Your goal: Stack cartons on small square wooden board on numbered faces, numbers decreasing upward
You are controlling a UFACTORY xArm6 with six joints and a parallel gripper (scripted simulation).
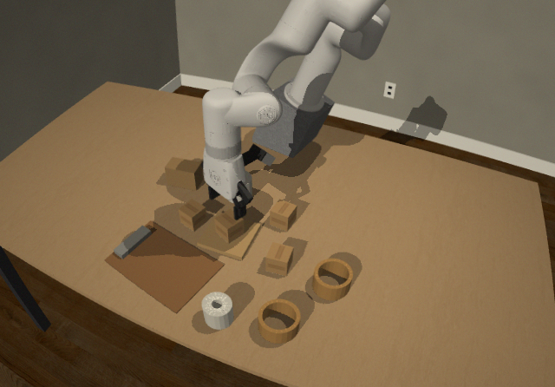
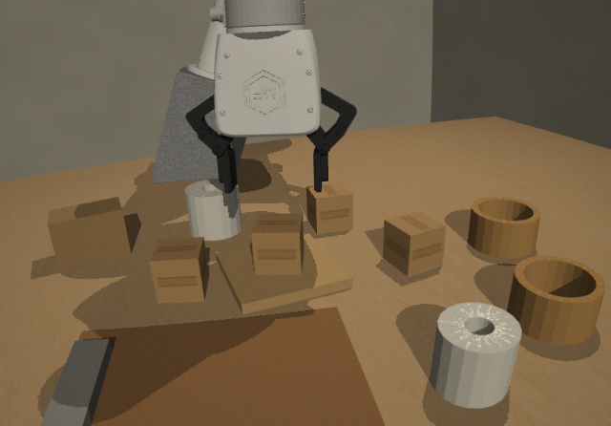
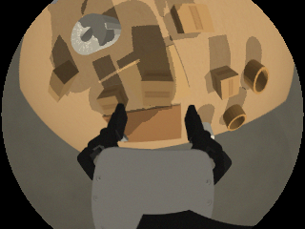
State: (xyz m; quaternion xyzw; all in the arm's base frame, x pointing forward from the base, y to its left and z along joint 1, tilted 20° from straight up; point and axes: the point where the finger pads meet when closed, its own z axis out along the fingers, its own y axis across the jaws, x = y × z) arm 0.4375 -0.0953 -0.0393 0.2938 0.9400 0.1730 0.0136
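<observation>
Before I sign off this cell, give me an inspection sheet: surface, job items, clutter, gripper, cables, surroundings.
Surface: brown table, partly shadowed
Job items: one carton on the wooden board, three off it; numbers not visible
Clutter: two wooden rings, two white cylinders, larger box, brown mat with grey bar
Gripper: open, above the board area
Cables: nothing seen
Surroundings: grey walls, outlet, wood floor

Beside the small square wooden board (image 1: 242, 249) (image 2: 331, 275) (image 3: 180, 72), brown cube-shaped cartons are flanking my way down; above their tops I am having open air.
</observation>
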